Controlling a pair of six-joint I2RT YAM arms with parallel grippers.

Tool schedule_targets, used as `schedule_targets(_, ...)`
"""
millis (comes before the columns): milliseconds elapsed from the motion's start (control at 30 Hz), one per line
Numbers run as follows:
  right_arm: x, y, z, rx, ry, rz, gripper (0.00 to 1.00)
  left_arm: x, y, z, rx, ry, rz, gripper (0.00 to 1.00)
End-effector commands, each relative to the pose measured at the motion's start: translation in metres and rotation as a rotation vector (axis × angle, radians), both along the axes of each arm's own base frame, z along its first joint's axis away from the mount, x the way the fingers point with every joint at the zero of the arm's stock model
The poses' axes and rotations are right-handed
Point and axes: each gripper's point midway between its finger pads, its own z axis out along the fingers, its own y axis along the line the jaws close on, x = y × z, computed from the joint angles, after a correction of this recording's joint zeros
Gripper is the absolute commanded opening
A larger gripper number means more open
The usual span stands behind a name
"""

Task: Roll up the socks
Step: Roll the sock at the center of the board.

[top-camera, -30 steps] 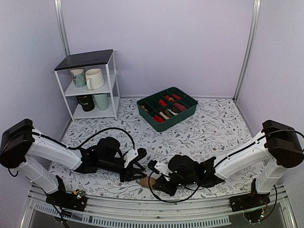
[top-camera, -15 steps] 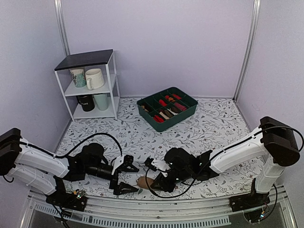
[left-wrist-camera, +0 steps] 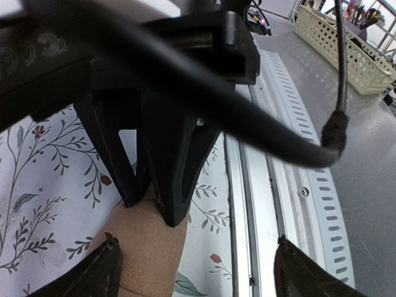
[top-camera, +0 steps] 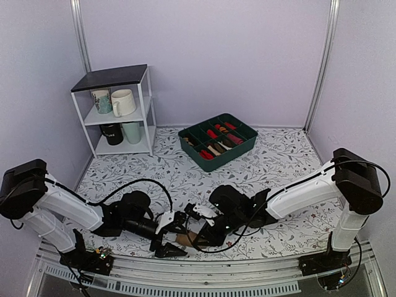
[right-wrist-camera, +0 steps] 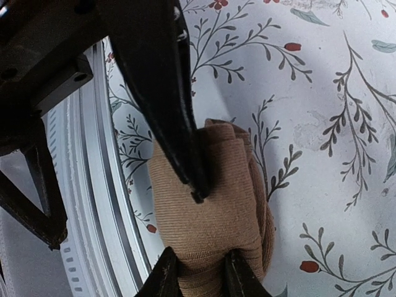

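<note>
The socks (top-camera: 185,239) are a compact tan-brown bundle lying on the floral table near the front edge. In the right wrist view my right gripper (right-wrist-camera: 201,278) is shut on the near end of the socks (right-wrist-camera: 210,210), its two fingertips pinching the knit. My right gripper (top-camera: 199,234) comes at the bundle from the right. My left gripper (top-camera: 171,237) is open wide at the bundle's left side. In the left wrist view my left gripper (left-wrist-camera: 198,275) is spread, with the socks (left-wrist-camera: 145,247) by its left fingertip. One left finger lies over the bundle's top in the right wrist view.
A green divided box (top-camera: 246,142) with rolled red, cream and dark socks stands at the back centre. A white shelf (top-camera: 146,111) with mugs stands at the back left. The aluminium rail (top-camera: 204,281) runs along the table's near edge, close to the socks.
My left gripper has drawn back toward the front edge, then moved right to the sock bundle. My right gripper has shifted slightly left, still holding the socks.
</note>
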Motion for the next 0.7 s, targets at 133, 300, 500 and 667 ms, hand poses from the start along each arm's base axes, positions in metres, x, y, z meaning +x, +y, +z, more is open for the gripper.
schedule_targets(133, -0.04, -0.083, -0.082, -0.395, 0.176, 0.04, 0.21, 0.005, 0.005, -0.026, 0.102, 0.07, 0.098, 0.84)
schedule_targets(300, -0.038, -0.083, -0.083, -0.4, 0.178, 0.038, 0.21, 0.001, 0.007, -0.046, 0.161, 0.131, 0.126, 0.74)
schedule_targets(500, -0.034, -0.083, -0.081, -0.402, 0.164, 0.032, 0.21, 0.01, 0.017, -0.023, 0.048, 0.063, 0.224, 0.73)
schedule_targets(667, -0.032, -0.084, -0.082, -0.41, 0.166, 0.022, 0.22, 0.021, 0.033, -0.008, -0.01, 0.01, 0.314, 0.61)
